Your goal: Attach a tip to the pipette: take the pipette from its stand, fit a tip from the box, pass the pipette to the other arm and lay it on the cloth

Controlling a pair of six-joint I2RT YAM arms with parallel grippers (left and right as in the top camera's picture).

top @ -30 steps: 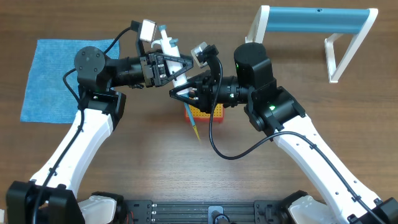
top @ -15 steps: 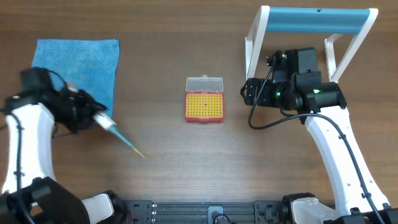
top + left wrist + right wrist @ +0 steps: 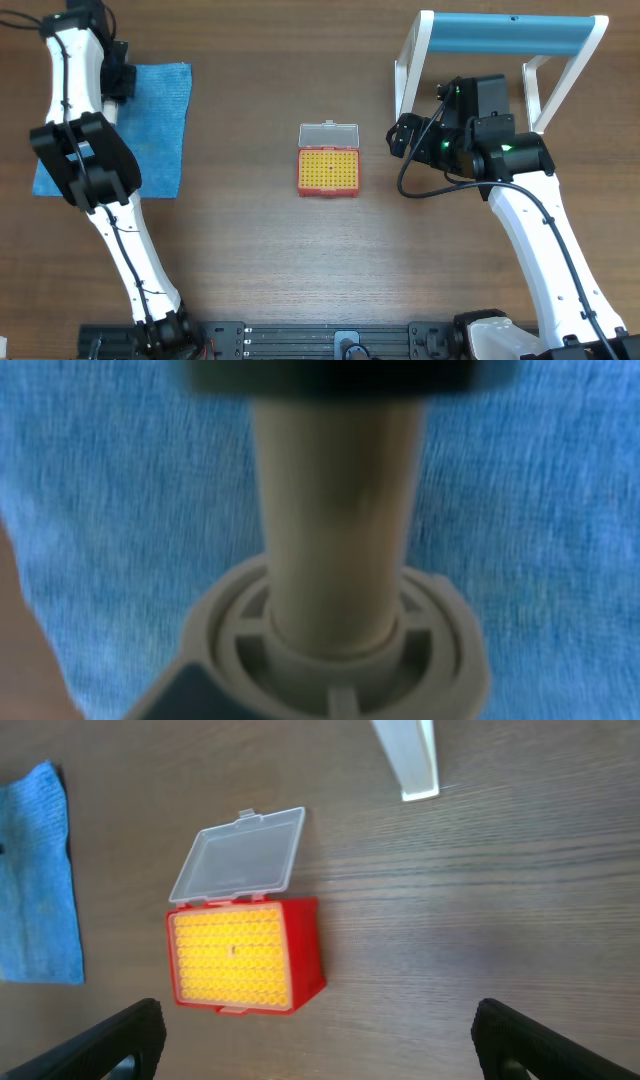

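While the pipette [image 3: 335, 560] hangs close over the cloth [image 3: 540, 510], the left hand [image 3: 117, 82] grips it.
Probably light, stiff, smooth plastic with a delicate tip, best held by the thick barrel; the right hand [image 3: 318, 1042] is spread open and empty beside the tip box [image 3: 245, 968].

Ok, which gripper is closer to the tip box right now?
Right. The right gripper hangs beside the tip box, on the side of the stand. The left gripper is far off, over the blue cloth.
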